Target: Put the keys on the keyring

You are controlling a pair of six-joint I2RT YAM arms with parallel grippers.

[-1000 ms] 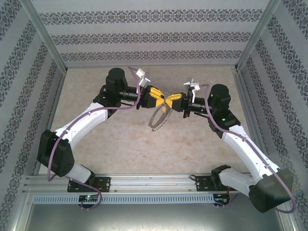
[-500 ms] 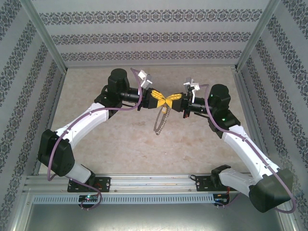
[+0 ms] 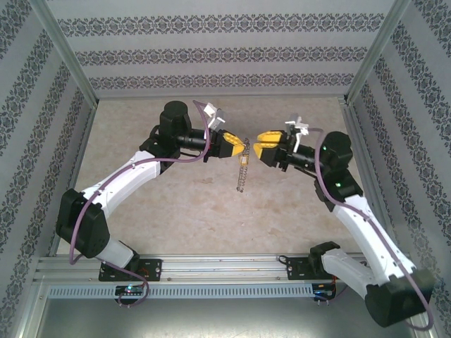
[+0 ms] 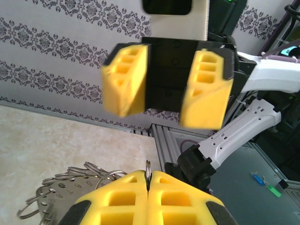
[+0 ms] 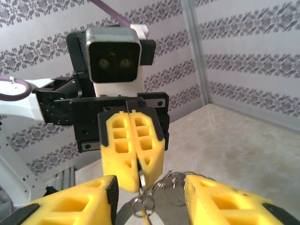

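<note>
**Mid-air handover above the table [image 3: 169, 211].** The left gripper [image 3: 241, 146] is shown pressed fully shut. A thin loop of the keyring [image 3: 242, 173] is pinched edge-on between its pads. The rest of the keyring hangs straight below the jaws as a flat, curved grey plate with small rings along its edge, apparently clear of the surface.

The right gripper [image 3: 259, 146] is faced tip to tip with the left one. Its jaws are parted to a moderate width and closed on nothing, and a small gap is seen between the two sets of tips. The arrangement is judged to steady the ring from one side while the opposite jaws are free to fetch or re-grip.

From the right wrist, the hanging rings are seen between and just below the parted fingers [image 5: 215, 201]. A key cannot be told apart from the rings with certainty.

Open room is available beneath the jaws and to either side. The patterned walls [image 3: 211, 56] and the near rail [image 3: 225, 264] stand well apart from them. The nearest obstruction to either gripper is the other.
</note>
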